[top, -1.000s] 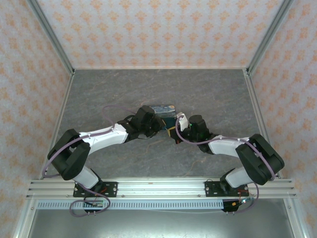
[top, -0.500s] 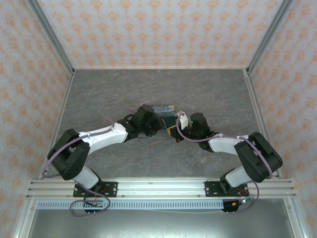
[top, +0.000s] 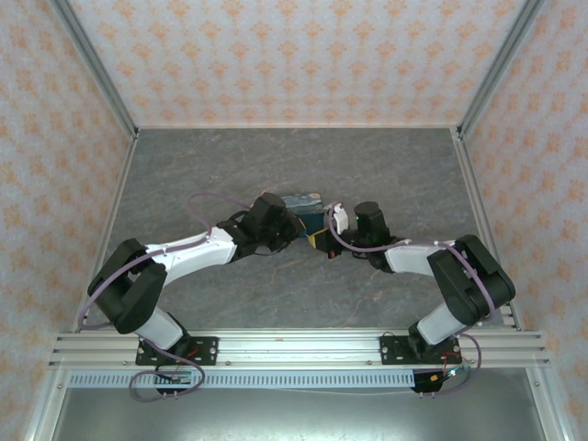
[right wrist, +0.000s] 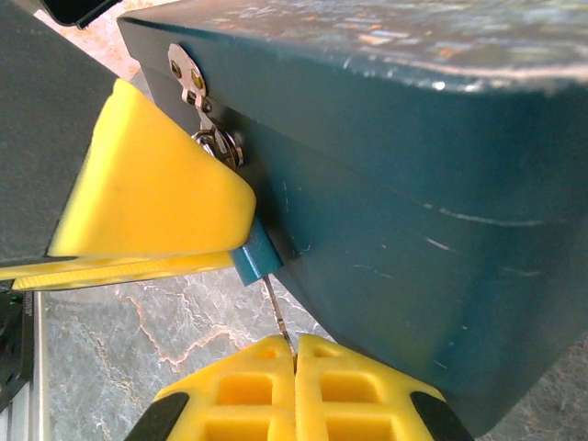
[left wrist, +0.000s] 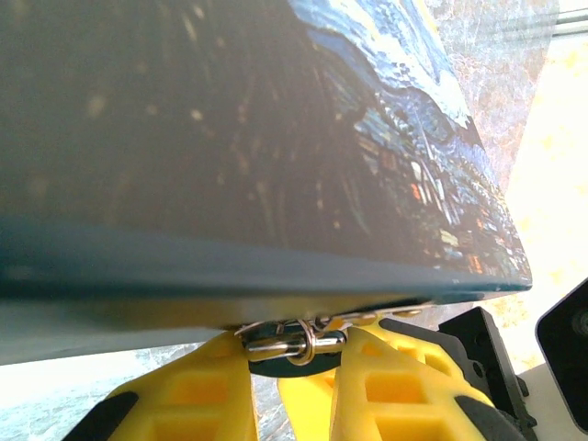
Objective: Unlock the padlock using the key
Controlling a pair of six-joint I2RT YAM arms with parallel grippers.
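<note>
**Worktop** (top: 211, 165): grey, marbled, with patterned panels (top: 276, 55) on its left, far and right sides.

**Tin** (top: 303, 200): dark blue, swirl-painted, rectangular. It sits mid-worktop, just far of the point where the two arms meet.

**Left tool** (left wrist: 292, 354): yellow fingers drawn almost together, a narrow slot between them, pinching the padlock against the tin's side. In the right wrist view one finger (right wrist: 156, 193) covers most of the lock.

**Right tool** (right wrist: 296, 356): fingers pressed together on the key, just near the tin's side.

**Padlock** (right wrist: 254, 260): tiny, blue-teal. Only a corner shows, touching the tin's wall under the edge of the left tool's finger and just beyond the right tool's tips.

**Hasp** (right wrist: 188, 78): small bright plate on the tin's side near its corner, with a ring (right wrist: 219, 142) below it (a bright loop also sits at the left tool's fingertips).

**Key** (right wrist: 278, 317): thin metal blade running from the right tool's tips up to the padlock's exposed end. I cannot tell whether it is seated inside.
</note>
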